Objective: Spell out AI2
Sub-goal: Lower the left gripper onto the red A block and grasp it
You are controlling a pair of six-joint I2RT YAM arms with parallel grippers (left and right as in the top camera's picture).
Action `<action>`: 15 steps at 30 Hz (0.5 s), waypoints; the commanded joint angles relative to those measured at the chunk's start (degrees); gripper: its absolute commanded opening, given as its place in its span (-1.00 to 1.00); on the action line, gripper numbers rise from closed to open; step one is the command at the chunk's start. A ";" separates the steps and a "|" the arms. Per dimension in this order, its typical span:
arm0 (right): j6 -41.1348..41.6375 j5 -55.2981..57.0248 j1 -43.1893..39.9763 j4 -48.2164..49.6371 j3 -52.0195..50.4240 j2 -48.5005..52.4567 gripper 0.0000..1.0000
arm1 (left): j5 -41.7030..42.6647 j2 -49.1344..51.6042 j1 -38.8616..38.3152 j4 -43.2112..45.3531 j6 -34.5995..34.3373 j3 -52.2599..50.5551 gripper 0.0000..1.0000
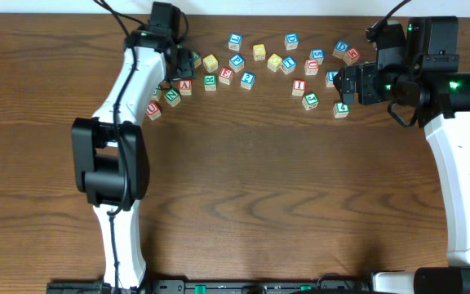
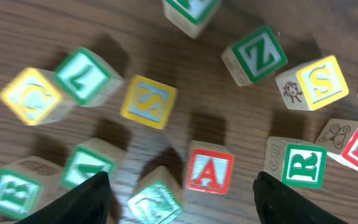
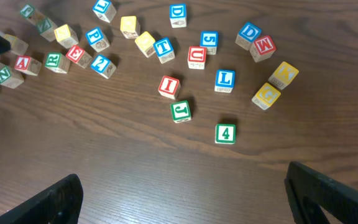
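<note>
Overhead: the left gripper [image 1: 179, 69] hovers at the left end of the scattered blocks, with the red A block [image 1: 185, 85] just beside it. The right gripper [image 1: 339, 83] is at the right end, near the blue L block.

Left wrist: the jaws are spread wide and grip nothing. The A block [image 2: 209, 171] lies between them, a tilted green block [image 2: 157, 200] crowds its left side, and the R block [image 2: 304, 165] is close on its right.

Right wrist: the jaws gape wide and grip nothing. The I block [image 3: 169, 86] lies well ahead, with the J block [image 3: 180, 111] just beside it on the nearer side. Which block bears the 2 I cannot tell.
</note>
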 commanded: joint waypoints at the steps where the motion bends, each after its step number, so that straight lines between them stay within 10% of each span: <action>1: -0.31 -0.55 0.02 -0.07 1.25 0.13 0.99 | -0.76 2.54 -0.94 0.90 -0.46 1.09 0.44; 15: -0.31 -0.55 0.02 -0.07 1.25 0.13 0.98 | -0.74 5.68 -2.16 2.12 -0.44 0.94 0.44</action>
